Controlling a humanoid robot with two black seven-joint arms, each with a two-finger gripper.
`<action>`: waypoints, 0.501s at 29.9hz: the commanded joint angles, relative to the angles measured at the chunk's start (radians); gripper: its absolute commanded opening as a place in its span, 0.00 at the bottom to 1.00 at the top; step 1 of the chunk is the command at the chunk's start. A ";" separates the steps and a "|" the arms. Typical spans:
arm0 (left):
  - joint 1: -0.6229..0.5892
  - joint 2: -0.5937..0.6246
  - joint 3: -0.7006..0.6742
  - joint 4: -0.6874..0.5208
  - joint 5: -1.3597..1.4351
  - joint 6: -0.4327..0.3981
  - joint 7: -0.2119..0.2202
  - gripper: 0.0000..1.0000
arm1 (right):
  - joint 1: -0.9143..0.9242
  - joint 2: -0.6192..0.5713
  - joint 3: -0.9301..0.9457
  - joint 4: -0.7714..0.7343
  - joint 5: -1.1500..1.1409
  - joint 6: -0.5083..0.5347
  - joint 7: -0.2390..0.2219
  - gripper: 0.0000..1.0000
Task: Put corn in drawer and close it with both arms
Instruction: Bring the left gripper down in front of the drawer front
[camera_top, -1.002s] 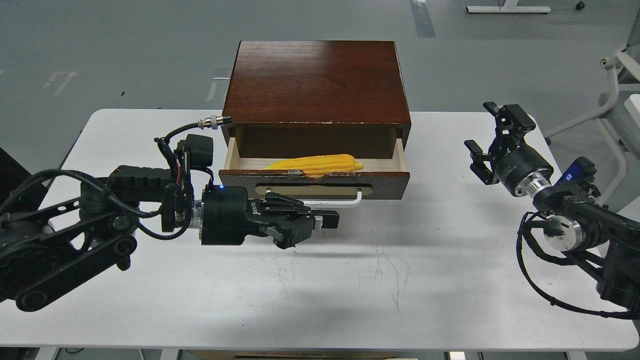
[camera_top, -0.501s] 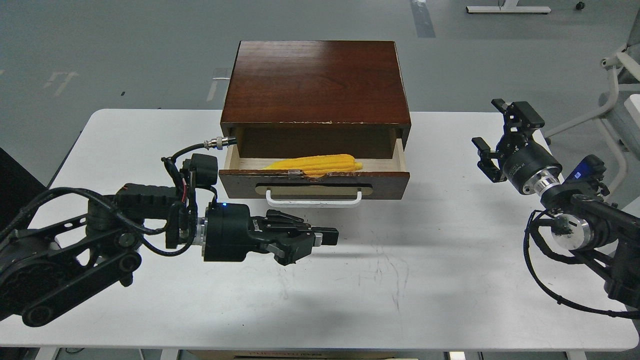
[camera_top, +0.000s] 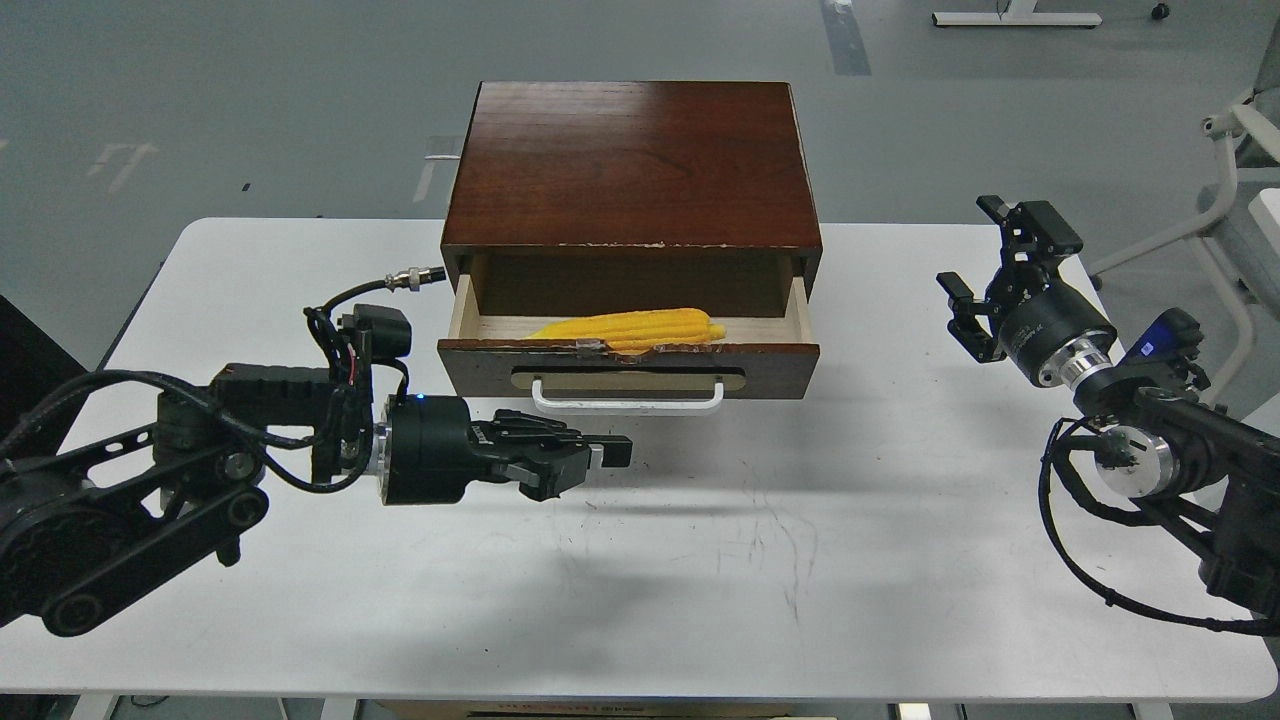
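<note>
Head view: the corn (camera_top: 632, 328) lies inside the open drawer (camera_top: 628, 365) at 12 o'clock on the bench (camera_top: 900, 520). Left claw (camera_top: 600, 455), at 9 o'clock, fingers together, holds nothing; right claw (camera_top: 985, 275), at 3 o'clock, fingers apart. The rigid wooden front probably slides easily; push beside the handle (camera_top: 626, 400).

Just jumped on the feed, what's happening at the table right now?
The corn already lies inside the open drawer, which has not been pushed in. Neither arm touches anything. The left gripper hangs well above the white table, in front of and higher than the drawer's white handle, fingers together and holding nothing. The right gripper is open, off to the right of the drawer. Closing the drawer remains.
</note>
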 joint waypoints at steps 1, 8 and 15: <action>0.009 -0.006 0.000 0.038 0.000 0.000 0.000 0.00 | -0.001 0.000 0.000 -0.001 0.000 0.000 0.000 0.97; 0.012 -0.016 0.000 0.115 -0.005 0.000 0.000 0.00 | 0.002 0.002 0.000 -0.001 0.000 0.000 0.000 0.97; 0.040 -0.016 -0.003 0.142 -0.037 0.000 0.000 0.00 | 0.001 -0.003 -0.002 -0.001 0.000 0.002 0.000 0.98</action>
